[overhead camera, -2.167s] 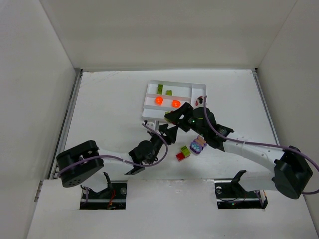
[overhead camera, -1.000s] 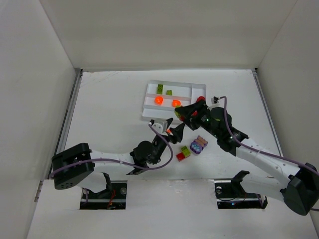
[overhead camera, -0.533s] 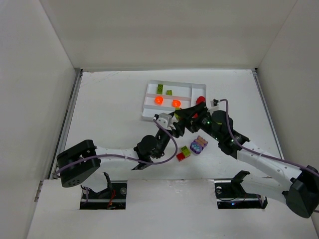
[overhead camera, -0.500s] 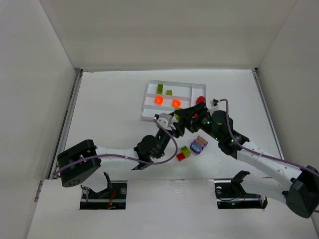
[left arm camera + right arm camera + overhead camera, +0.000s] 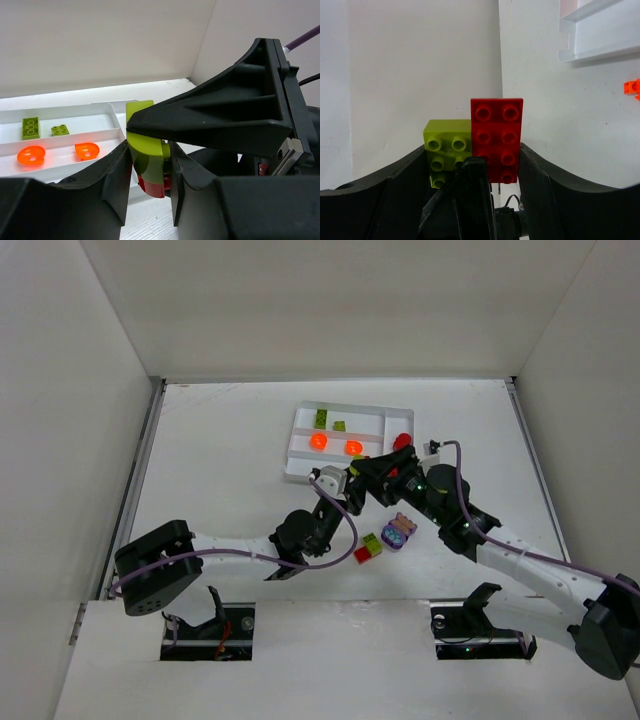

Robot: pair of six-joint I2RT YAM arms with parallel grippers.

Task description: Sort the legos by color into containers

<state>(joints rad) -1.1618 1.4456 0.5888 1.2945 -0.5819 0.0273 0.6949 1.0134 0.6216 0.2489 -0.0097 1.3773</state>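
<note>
The left claw (image 5: 149, 170) is clamping a lime brick (image 5: 146, 145) and a red brick (image 5: 152, 186) that are sitting stuck together between its two fingers. The lime one is on top and the red one below it.

The right claw (image 5: 472, 147) is meeting the left claw head-on, just short of the tray (image 5: 372, 424). Its fingers are standing apart, one at each outer edge of the same two bricks. I cannot tell whether they are pressing on the bricks or only flanking them. The bricks' studs are facing the right wrist camera.

Beyond the left claw's tips, the white tray is lying on the bench (image 5: 220, 460). Its farthest long slot is holding two lime pieces (image 5: 30, 127), and the next slot is holding two orange round pieces (image 5: 31, 155). A red round piece (image 5: 402, 440) is sitting at the tray's crosswise end, just past the right claw.

Behind both claws, toward the arm bases, a lime-and-red pair (image 5: 368, 547) and a purple piece (image 5: 398, 531) are resting on the bench. They are lying close together, just beside the right arm.
</note>
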